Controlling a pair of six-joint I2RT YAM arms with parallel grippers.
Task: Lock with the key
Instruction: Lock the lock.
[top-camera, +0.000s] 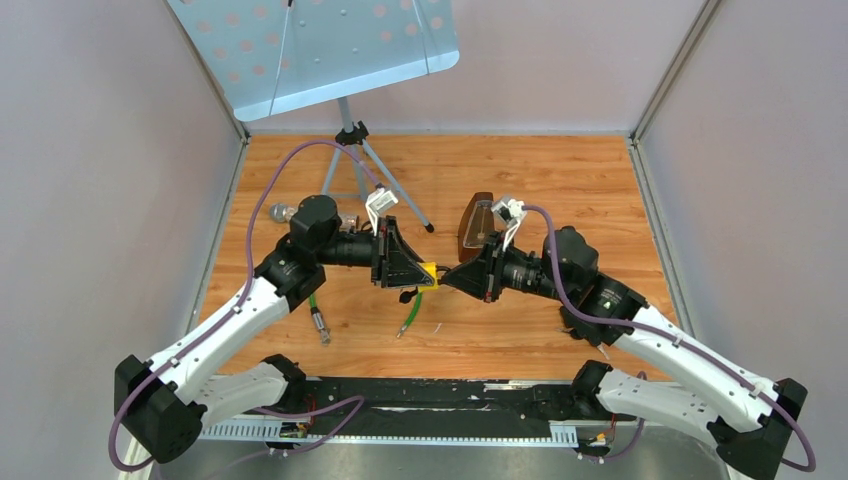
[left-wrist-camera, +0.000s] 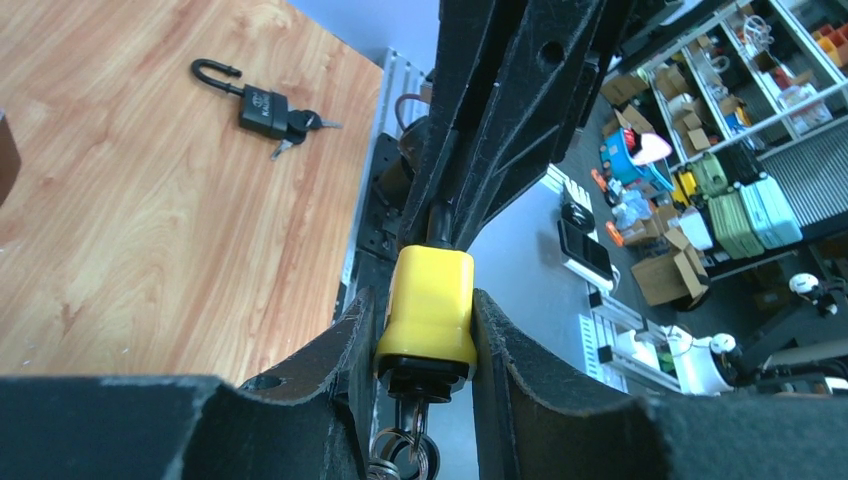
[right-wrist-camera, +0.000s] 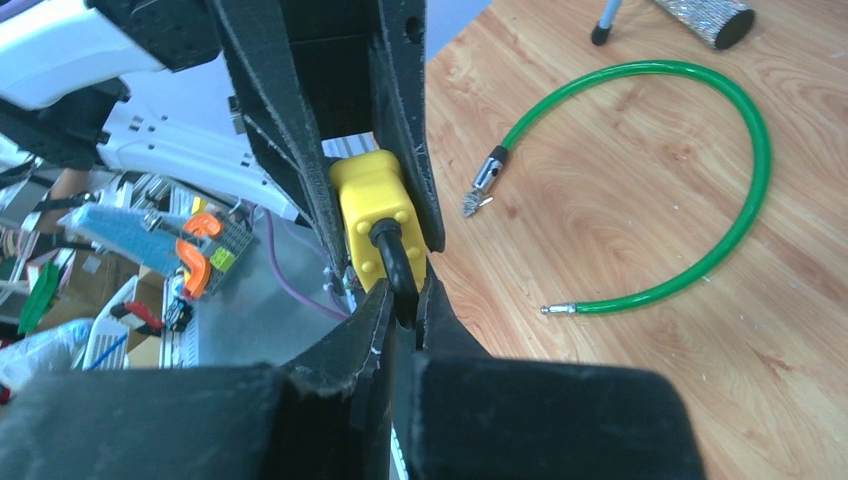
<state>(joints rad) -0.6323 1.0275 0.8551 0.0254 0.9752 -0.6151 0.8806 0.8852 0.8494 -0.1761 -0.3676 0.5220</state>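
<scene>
Above the middle of the table (top-camera: 560, 180), the left gripper (left-wrist-camera: 425, 330) clamps the yellow padlock (left-wrist-camera: 430, 300). The right gripper (right-wrist-camera: 403, 300) pinches its black shackle (right-wrist-camera: 393, 262) tight (keys (left-wrist-camera: 405, 455) hang beneath the lock).

Crowded centre, open far right
From the yellow padlock (top-camera: 428, 272): tripod (top-camera: 352, 132) blocks eleven o'clock, a brown case (top-camera: 474, 225), perhaps a metronome, one o'clock, green cable (top-camera: 412, 312) six; bare table (top-camera: 600, 180) lies open toward two.
</scene>
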